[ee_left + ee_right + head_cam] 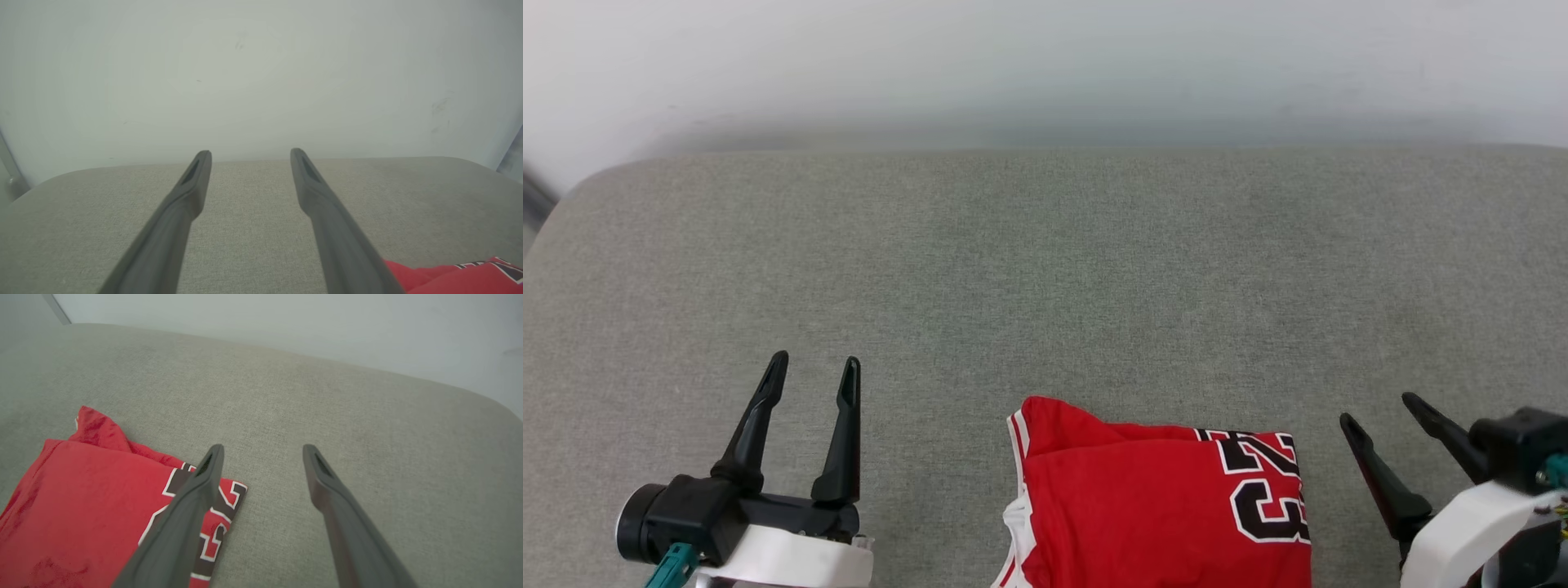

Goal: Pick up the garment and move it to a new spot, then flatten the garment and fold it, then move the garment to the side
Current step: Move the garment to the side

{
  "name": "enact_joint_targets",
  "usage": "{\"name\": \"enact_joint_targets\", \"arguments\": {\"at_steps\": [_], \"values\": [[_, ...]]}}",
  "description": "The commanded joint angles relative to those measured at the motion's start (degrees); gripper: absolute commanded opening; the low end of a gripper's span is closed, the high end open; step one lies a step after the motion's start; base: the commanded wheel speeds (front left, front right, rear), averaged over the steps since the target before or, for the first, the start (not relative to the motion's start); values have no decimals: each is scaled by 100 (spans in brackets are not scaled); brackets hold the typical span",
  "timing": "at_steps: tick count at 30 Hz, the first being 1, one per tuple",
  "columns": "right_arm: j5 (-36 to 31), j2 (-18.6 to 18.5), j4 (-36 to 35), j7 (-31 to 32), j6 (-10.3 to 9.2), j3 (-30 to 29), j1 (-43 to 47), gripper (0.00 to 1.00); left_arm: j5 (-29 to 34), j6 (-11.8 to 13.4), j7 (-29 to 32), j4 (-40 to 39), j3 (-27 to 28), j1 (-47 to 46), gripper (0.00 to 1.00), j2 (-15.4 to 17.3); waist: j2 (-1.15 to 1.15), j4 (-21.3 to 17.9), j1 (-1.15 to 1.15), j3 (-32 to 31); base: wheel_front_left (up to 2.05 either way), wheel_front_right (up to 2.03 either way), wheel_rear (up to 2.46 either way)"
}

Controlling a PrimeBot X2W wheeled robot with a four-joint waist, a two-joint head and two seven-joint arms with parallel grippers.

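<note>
The red garment [1152,498] lies folded into a compact rectangle at the near edge of the grey cushioned surface [1045,269], a black number print with white outline on its right part and white striped trim at its left edge. My left gripper [814,367] hovers open well to its left, nothing between the fingers. My right gripper [1380,410] stands open just right of the garment, apart from it. In the right wrist view the garment [81,510] sits left of the gripper [263,451], under the left finger. A red corner [449,277] peeks into the left wrist view beside the gripper [250,155].
The grey fabric surface has rounded corners at the far left [596,180] and ends against a pale wall [1045,65]. Broad bare fabric stretches beyond the garment.
</note>
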Motion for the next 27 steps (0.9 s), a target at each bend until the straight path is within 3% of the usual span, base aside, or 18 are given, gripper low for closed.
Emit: {"name": "enact_joint_targets", "arguments": {"at_steps": [1, 7, 12, 18, 27], "values": [[208, -177, -168, 372, -1, 85, 35, 100, 12, -7, -12, -7, 10, -47, 100, 23, 0, -11, 0, 32, 0, 0, 0], [970, -373, -405, 2433, 1, 249, 140, 100, 99, -7, -12, 67, -157, -187, 100, 100, 0, 40, 0, 213, 0, 0, 0], [1214, -107, -307, 3448, 1, 149, 37, 100, 204, -7, -12, 114, -291, -311, 100, 176, 0, 179, 0, 374, 0, 0, 0], [1204, 166, 171, 3790, 1, 134, -186, 100, 191, -7, -12, 146, -418, -424, 100, 136, 0, 416, 0, 527, 0, 0, 0], [1120, 440, 1111, 3680, 2, 505, -381, 100, 170, -7, -12, 186, -505, -496, 100, 83, 0, 727, 0, 637, 0, 0, 0]]}}
